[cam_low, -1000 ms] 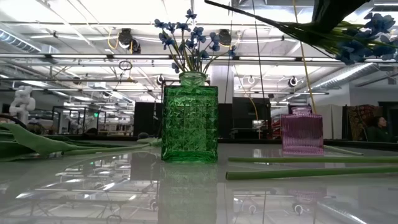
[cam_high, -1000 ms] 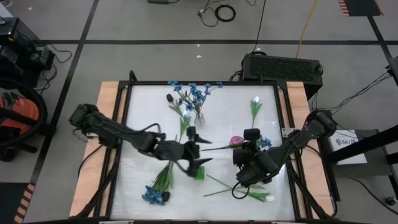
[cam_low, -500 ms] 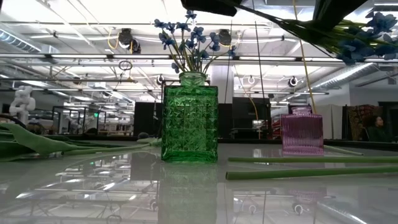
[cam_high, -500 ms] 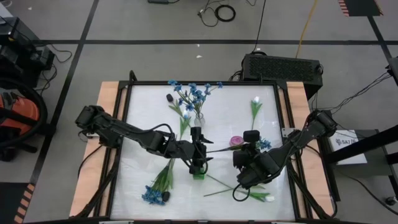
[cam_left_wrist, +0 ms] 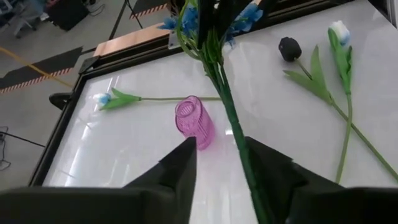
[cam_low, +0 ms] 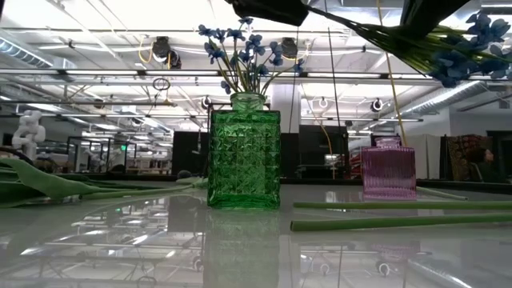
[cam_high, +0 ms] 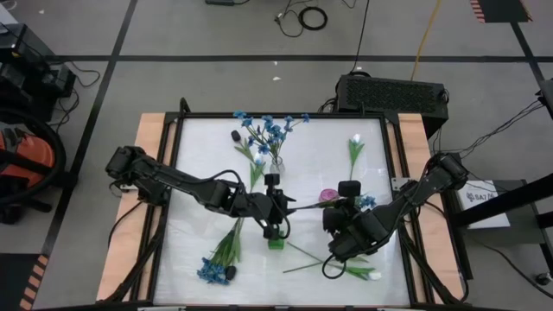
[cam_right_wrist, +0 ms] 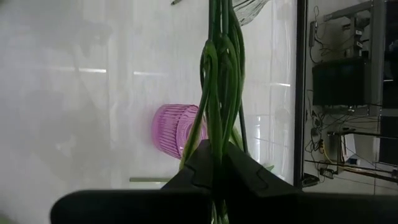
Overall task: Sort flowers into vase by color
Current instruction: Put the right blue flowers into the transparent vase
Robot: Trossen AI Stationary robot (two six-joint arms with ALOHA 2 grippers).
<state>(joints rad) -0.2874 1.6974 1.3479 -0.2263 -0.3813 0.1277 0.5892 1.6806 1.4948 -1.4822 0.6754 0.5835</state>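
The left gripper is closing around the free end of a blue bunch, just above the green vase, with no contact yet. That bunch is held level in the air by the right gripper, clamped on its stems. The bunch is judged light and springy – a grip on the gathered stems, never the blossoms, seems safest.

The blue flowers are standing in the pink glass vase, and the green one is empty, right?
Not quite. The high view shows the small blue blossoms standing in the clear glass vase; the pink ribbed glass vase is empty too.
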